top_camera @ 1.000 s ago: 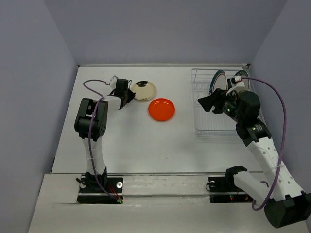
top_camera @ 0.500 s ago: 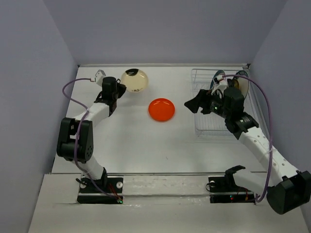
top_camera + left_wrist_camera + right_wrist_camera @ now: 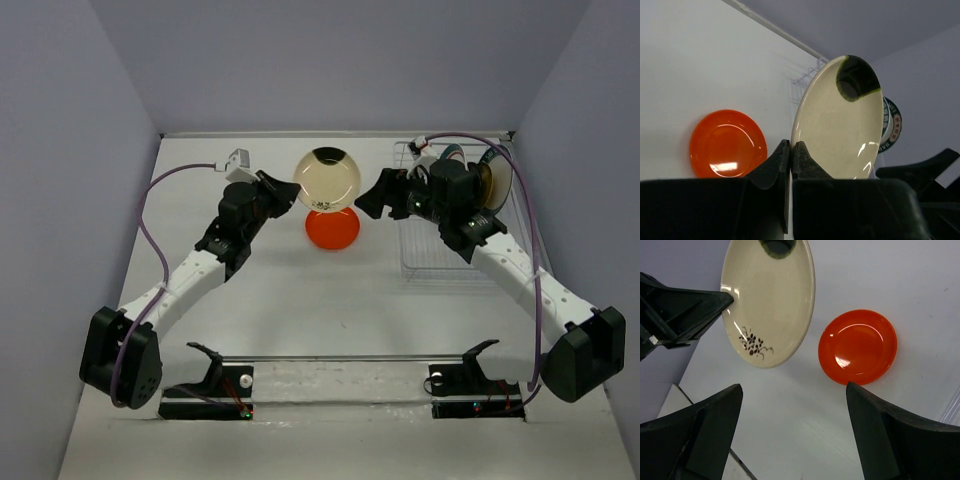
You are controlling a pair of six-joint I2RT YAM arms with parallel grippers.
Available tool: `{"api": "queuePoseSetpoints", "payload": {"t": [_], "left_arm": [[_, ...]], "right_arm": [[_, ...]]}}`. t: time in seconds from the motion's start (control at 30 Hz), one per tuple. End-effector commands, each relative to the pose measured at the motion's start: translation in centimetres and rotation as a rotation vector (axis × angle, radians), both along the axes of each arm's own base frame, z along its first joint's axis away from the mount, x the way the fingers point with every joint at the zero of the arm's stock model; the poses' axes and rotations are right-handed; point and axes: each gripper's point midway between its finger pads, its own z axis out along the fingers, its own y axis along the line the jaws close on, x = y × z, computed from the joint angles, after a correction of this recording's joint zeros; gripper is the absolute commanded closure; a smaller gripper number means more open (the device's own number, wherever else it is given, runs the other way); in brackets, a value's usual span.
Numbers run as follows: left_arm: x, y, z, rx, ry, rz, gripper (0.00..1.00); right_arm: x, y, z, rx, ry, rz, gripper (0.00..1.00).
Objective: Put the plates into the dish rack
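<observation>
My left gripper (image 3: 287,192) is shut on the rim of a cream plate (image 3: 327,179) with a dark patch at its edge, and holds it tilted up above the table; it also shows in the left wrist view (image 3: 840,125) and the right wrist view (image 3: 767,305). An orange-red plate (image 3: 332,227) lies flat on the table below it, seen too in the left wrist view (image 3: 727,143) and the right wrist view (image 3: 858,346). My right gripper (image 3: 375,197) is open and empty, just right of the held plate. The white wire dish rack (image 3: 425,262) stands at the right with several plates (image 3: 490,178) upright in it.
The table's back wall runs just behind the held plate. My right arm (image 3: 500,262) reaches across over the rack. A teal-rimmed plate (image 3: 891,125) in the rack shows behind the held plate in the left wrist view.
My left gripper lifted the cream plate off the table and carried it right, above the orange-red plate. My right gripper moved left, away from the rack, toward the held plate.
</observation>
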Motion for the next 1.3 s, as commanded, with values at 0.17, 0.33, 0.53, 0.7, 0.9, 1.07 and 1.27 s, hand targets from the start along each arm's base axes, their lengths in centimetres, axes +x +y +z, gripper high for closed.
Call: {"api": "queuePoseSetpoints", "payload": {"t": [0.17, 0.33, 0.53, 0.7, 0.9, 1.07, 1.27], "left_arm": [[-4.5, -5.3, 6.7, -0.057, -0.175, -0.253, 0.94], [-5.6, -7.4, 7.1, -0.030, -0.186, -0.372, 0.94], [-6.4, -7.5, 7.3, 0.007, -0.198, -0.387, 0.87], [-5.9, -4.5, 4.8, 0.121, -0.135, -0.248, 0.23], [-8.1, -2.7, 1.6, 0.176, -0.103, -0.242, 0.06], [-9.8, -1.8, -1.1, 0.163, -0.072, -0.237, 0.05], [-9.5, -0.6, -4.6, 0.176, -0.026, -0.166, 0.05]], "right_arm": [[1.4, -0.7, 3.1, -0.009, -0.099, -0.061, 0.14], [2.0, -1.4, 3.5, -0.013, -0.114, -0.112, 0.41], [3.0, -2.7, 4.1, -0.025, -0.138, -0.206, 0.93], [5.2, -8.7, 5.6, -0.101, -0.181, -0.430, 0.93], [7.6, -18.0, 5.8, -0.378, -0.212, -0.751, 0.93], [8.7, -22.5, 5.8, -0.612, -0.203, -0.937, 0.93], [11.2, -23.6, 3.3, -0.831, -0.152, -0.939, 0.93]]}}
